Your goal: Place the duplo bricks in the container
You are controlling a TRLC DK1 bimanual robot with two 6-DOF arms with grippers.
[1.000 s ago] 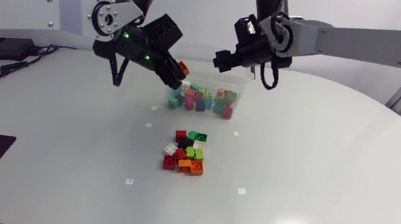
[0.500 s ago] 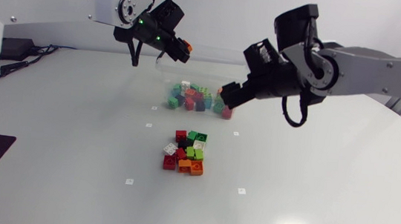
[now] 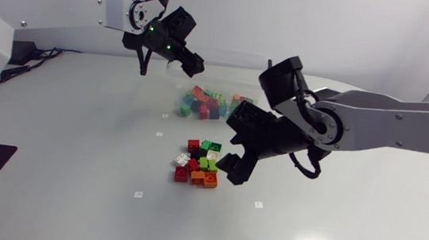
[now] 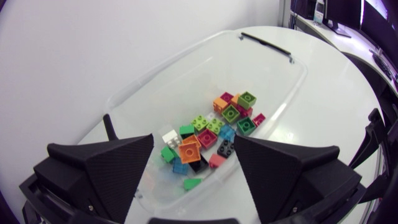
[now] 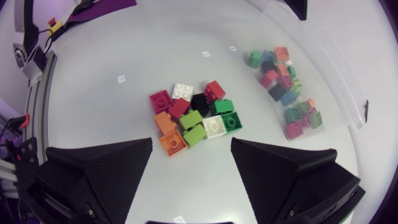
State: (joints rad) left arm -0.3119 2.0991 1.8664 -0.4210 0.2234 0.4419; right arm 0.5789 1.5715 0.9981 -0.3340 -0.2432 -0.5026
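Half a second ago our left hand carried an orange brick above the container. Now its fingers stand apart with nothing between them. In the left wrist view an orange brick lies on top of the other bricks in the container, just below the gap between the fingers. We judge that this is the one released, so that drop is done.

Our right arm has also moved. It was beside the container, and it has swung down and across to the loose pile of bricks on the counter. Our right hand hangs just beside and above that pile, spread wide and empty. From its wrist view the pile sits just ahead of the open fingers, with none of the bricks touched yet.

So one more brick is in the container, with about a dozen left on the counter, well apart from it. The right hand looks set to pick next, while the left must come back for another.
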